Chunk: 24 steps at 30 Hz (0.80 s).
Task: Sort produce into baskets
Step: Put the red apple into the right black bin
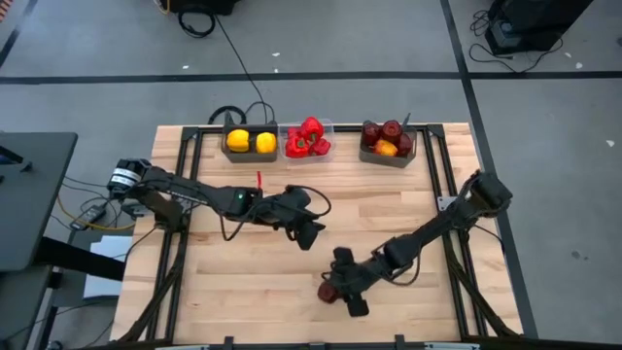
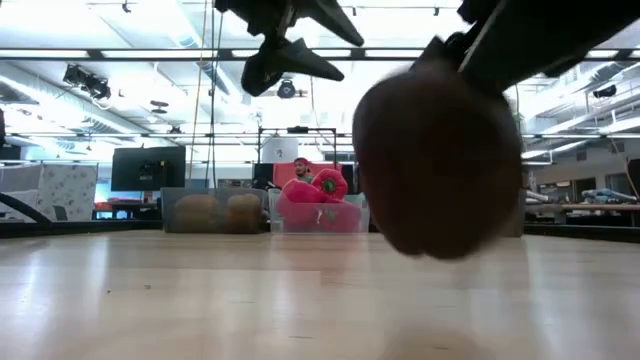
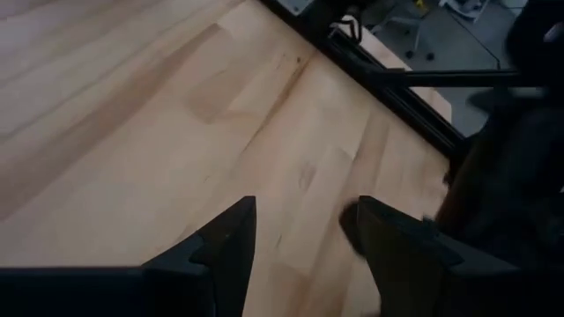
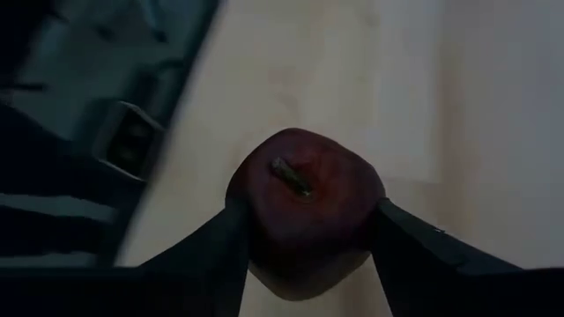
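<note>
From my remote seat, going left to right across the table (image 1: 233, 292): my left gripper (image 1: 309, 231) hangs over bare wood near the middle, fingers spread and empty. At the far edge sit three bins: a grey bin (image 1: 250, 142) with two yellow peppers, a clear bin (image 1: 307, 141) with red peppers, and another grey bin (image 1: 388, 144) with dark red fruit plus one yellowish piece. Near the front edge, my right gripper (image 1: 342, 292) pinches an apple (image 4: 307, 210) between both fingers.

The apple is dark red, round, dull-skinned, with a short brown stem pointing up. The low view shows it well clear of the wood.

To do this step well, I judge I should lift higher, keep the squeeze steady, carry it to the right-hand bin and release low, above the fruit already there.
</note>
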Tool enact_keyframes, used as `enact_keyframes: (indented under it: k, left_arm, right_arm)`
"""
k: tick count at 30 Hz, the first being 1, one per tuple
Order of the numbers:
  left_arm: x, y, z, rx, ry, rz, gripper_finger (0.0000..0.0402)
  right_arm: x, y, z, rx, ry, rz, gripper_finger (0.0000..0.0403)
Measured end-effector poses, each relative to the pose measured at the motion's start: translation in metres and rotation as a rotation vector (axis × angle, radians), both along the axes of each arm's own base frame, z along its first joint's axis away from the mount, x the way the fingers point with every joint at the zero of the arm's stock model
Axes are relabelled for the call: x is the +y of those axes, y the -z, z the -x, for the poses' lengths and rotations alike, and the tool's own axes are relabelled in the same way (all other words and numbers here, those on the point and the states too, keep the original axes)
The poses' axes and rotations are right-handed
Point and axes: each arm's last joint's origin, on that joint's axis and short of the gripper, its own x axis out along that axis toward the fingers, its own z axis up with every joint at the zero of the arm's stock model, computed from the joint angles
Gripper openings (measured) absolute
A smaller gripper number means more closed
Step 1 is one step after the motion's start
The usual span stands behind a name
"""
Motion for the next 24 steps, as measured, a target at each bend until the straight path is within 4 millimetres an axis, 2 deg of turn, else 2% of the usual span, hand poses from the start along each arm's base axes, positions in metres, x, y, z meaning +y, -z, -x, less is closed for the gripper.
enact_keyframes:
  k: [6,11,15,19,24]
  left_arm:
    - [0.018,-0.001,-0.002,0.007,0.097,-0.004,0.0202]
    - [0.045,-0.011,0.000,-0.025,0.089,-0.105,0.0194]
    - [0.075,-0.020,0.002,-0.065,0.061,-0.229,0.0185]
    - [0.101,-0.025,0.003,-0.109,0.084,-0.300,0.0181]
    - [0.124,-0.026,0.006,-0.101,0.090,-0.381,0.0181]
  right_arm:
    - [-0.043,-0.028,0.008,0.063,0.085,0.117,0.0211]
    - [-0.099,-0.058,0.020,0.096,0.252,0.246,0.0211]
    - [-0.148,-0.079,0.039,0.157,0.425,0.343,0.0211]
    - [-0.199,-0.098,0.062,0.209,0.581,0.365,0.0211]
    - [-0.254,-0.114,0.099,0.273,0.913,0.439,0.0211]
